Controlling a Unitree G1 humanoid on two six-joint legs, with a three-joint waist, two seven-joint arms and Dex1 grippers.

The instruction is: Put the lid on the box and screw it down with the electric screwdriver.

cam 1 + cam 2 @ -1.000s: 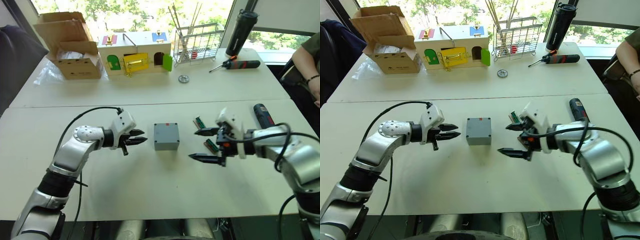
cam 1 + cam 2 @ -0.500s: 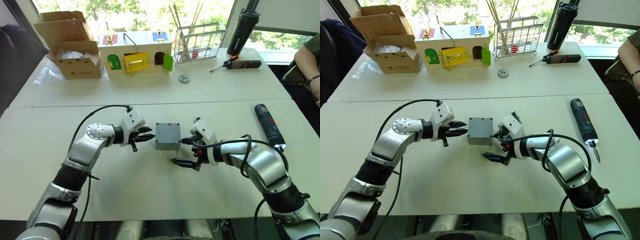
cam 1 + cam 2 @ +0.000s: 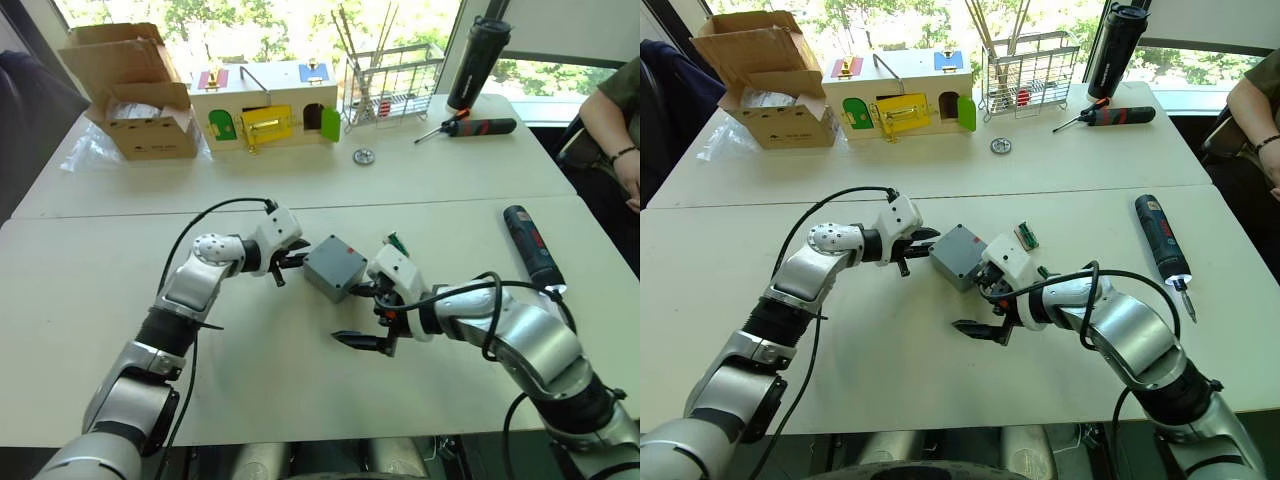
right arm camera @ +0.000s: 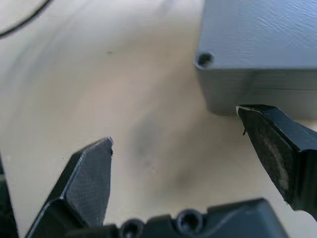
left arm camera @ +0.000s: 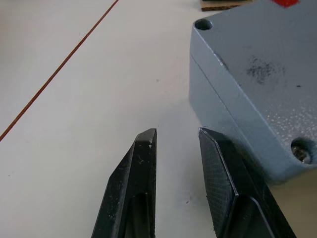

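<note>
Grey box [image 3: 334, 268] with red mark; dark blue electric screwdriver [image 3: 530, 247]; white bench [image 3: 300, 380]; black-fingered end effectors.

**Daylight from the windows, soft shadows, blur up close**

Bright daylight enters through the windows behind the far table, where the green foliage outside is bright but still clearly visible. The pale matte tabletop [image 3: 300, 380] reflects it evenly, with no hard glare. Shadows are faint and soft, the clearest a dim smudge under the small grey plastic box [image 3: 336, 267]. Both head views are sharp at the centre, with table edges bowing slightly toward the corners. In the left wrist view the box's speckled top [image 5: 267, 74] is crisp, as are the black fingers [image 5: 133, 198]. The right wrist view is softer: the box [image 4: 257, 49] is hazy, the table smeared, and the fingers [image 4: 84, 183] blur at their edges
</note>
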